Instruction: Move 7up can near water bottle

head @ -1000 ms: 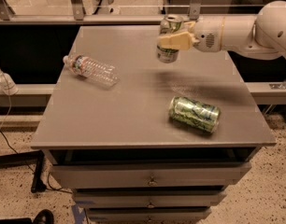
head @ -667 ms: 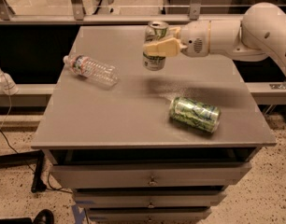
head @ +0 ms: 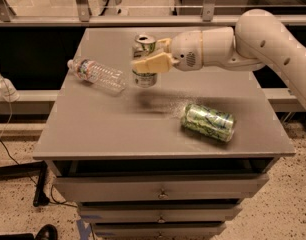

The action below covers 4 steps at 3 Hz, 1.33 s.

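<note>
The 7up can (head: 145, 79), slim with a silver top, is held upright a little above the grey table (head: 108, 129), near its middle. My gripper (head: 150, 59) comes in from the right on a white arm and is shut on the can, its tan fingers (head: 150, 64) across the can's body. The water bottle (head: 97, 74), clear and ribbed, lies on its side at the table's left, just left of the can, with a small gap between them.
A wider bright-green patterned can (head: 208, 122) lies on its side at the table's right front. Drawers (head: 160, 191) sit under the tabletop. A railing (head: 143, 6) runs behind the table. A cable (head: 5, 91) hangs at the left.
My gripper has carried the 7up can leftward across the table, from the back right towards the water bottle. The bottle and the green can have not moved.
</note>
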Each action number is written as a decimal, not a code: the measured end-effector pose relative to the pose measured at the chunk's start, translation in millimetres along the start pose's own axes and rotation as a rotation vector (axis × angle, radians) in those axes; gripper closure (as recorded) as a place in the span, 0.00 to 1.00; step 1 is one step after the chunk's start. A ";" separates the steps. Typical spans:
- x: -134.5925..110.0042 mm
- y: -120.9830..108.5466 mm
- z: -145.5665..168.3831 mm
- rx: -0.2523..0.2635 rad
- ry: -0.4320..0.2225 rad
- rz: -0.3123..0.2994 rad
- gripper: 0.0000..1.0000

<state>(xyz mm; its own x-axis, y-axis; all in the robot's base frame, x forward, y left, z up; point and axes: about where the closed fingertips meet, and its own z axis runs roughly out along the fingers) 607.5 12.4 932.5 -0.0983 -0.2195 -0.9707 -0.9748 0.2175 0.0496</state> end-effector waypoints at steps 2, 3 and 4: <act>19.4 -14.6 22.5 0.057 0.010 -0.057 1.00; 27.8 -24.4 25.1 0.083 0.011 -0.058 0.83; 32.6 -27.7 27.0 0.090 0.011 -0.052 0.60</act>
<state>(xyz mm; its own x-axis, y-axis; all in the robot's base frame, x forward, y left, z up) 636.8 24.8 893.1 -0.0506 -0.2435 -0.9686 -0.9568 0.2898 -0.0229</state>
